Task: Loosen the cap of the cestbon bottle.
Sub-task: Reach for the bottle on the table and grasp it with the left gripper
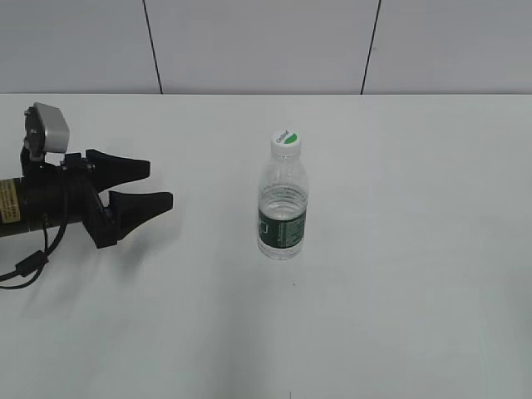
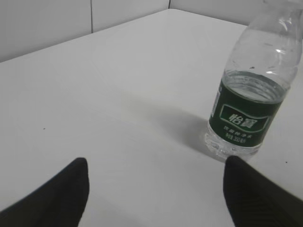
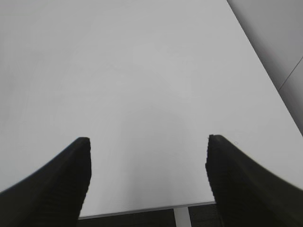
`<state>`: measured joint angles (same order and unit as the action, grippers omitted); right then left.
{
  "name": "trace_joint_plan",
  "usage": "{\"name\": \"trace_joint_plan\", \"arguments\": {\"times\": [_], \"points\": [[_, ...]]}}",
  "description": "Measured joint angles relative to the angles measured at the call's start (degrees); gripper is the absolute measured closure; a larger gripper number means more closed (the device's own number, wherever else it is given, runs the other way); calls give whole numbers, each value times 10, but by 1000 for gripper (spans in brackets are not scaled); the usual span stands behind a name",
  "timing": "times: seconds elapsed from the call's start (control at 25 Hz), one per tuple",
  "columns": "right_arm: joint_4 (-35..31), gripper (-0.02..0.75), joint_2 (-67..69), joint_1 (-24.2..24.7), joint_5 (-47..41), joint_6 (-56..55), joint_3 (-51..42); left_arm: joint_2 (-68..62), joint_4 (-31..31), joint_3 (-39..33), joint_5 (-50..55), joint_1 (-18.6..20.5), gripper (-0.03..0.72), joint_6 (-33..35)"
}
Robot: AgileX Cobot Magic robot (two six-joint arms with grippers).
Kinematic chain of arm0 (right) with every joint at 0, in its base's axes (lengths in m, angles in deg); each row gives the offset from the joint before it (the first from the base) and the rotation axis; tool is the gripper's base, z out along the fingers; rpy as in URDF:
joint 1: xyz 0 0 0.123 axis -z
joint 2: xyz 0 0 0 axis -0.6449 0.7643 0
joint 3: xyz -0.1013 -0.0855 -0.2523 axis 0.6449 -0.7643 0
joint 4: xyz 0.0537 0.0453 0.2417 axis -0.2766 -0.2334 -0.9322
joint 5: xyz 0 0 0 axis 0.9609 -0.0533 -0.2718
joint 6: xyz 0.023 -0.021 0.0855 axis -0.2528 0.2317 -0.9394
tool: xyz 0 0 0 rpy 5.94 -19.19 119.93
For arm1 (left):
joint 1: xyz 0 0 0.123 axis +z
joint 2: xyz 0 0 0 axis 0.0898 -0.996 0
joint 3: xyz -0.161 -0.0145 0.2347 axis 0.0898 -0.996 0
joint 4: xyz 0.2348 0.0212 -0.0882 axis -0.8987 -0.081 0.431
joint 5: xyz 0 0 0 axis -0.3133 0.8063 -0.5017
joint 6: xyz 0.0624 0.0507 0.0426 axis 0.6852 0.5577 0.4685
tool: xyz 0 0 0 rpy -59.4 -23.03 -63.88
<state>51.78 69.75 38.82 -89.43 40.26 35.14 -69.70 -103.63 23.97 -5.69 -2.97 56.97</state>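
Bottle upright mid-table, cap on. Left gripper spread wide, well apart from bottle. Right gripper wide, empty.

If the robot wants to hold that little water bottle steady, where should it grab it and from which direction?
Probably around the dark green label band on the cestbon bottle, coming in level from the left, where the open left gripper already faces it. The bottle stands upright and its lower body is straight-sided, so the fingers can close flat on it. That leaves the cap free for twisting from above.
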Motion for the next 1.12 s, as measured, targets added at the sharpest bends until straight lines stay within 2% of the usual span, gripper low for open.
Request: {"name": "trace_joint_plan", "arguments": {"times": [0.16,0.56,1.12], "points": [[0,155,0,0,0,0,0,-15,-18,14,-3,-10,164,1],[0,155,0,0,0,0,0,-16,-22,61,23,-114,153,1],[0,155,0,0,0,0,0,-85,-19,140,27,-195,146,1]]}}
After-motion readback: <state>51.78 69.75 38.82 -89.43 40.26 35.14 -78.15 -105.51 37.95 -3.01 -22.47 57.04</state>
